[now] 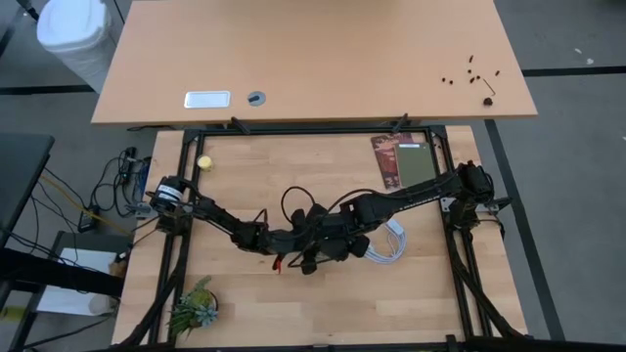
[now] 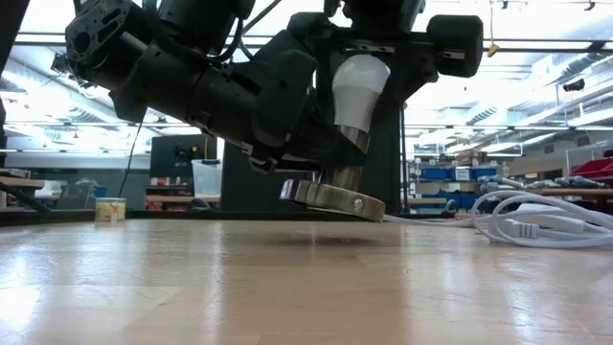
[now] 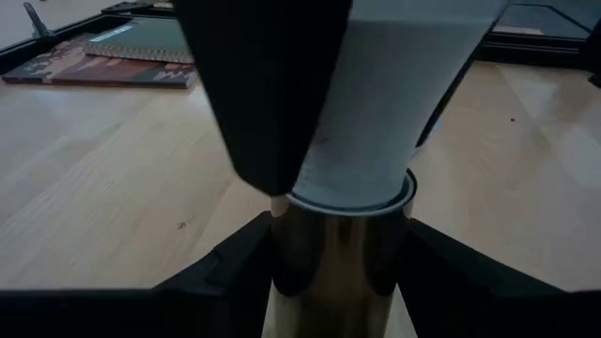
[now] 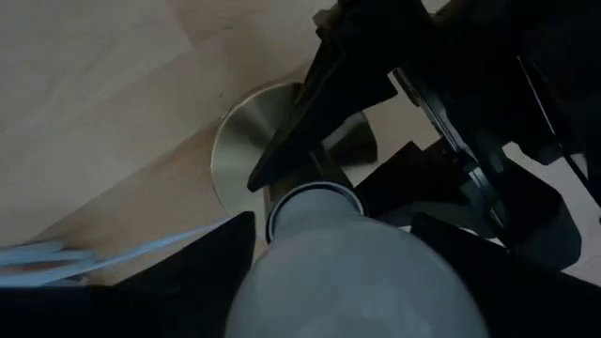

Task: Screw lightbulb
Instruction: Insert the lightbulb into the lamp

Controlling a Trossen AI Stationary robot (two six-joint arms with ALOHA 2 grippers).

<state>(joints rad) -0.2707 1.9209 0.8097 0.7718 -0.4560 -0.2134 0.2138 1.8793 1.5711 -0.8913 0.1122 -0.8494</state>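
The white lightbulb (image 2: 360,88) stands upright with its narrow pale base (image 3: 371,141) in the brass neck of the socket (image 2: 343,177). Below the neck is the round metal socket disc (image 2: 330,199), tilted just above the table. My left gripper (image 3: 338,272) is shut on the socket neck at the table's middle (image 1: 298,242). My right gripper (image 4: 357,282) is shut on the bulb's dome from above (image 1: 337,238). In the high view the arms hide both bulb and socket. My left gripper pinches the socket's brass neck (image 3: 310,258) between its two fingers, just under the bulb's base, coming in about level. The disc (image 4: 246,141) hangs tilted below the fingers; I cannot tell whether its low edge touches the table. My right gripper pinches the bulb's rounded dome (image 4: 347,268) between its two fingers (image 4: 202,272), pointing down from above. The bulb stands upright with its base (image 4: 315,202) in the socket neck.
A coil of white cable (image 1: 391,241) lies just right of the grippers and shows in the low view (image 2: 536,225). A small yellow jar (image 1: 205,163) lies far left, notebooks (image 1: 403,159) far right, a small plant (image 1: 193,308) near left. Bare wood lies toward the near edge.
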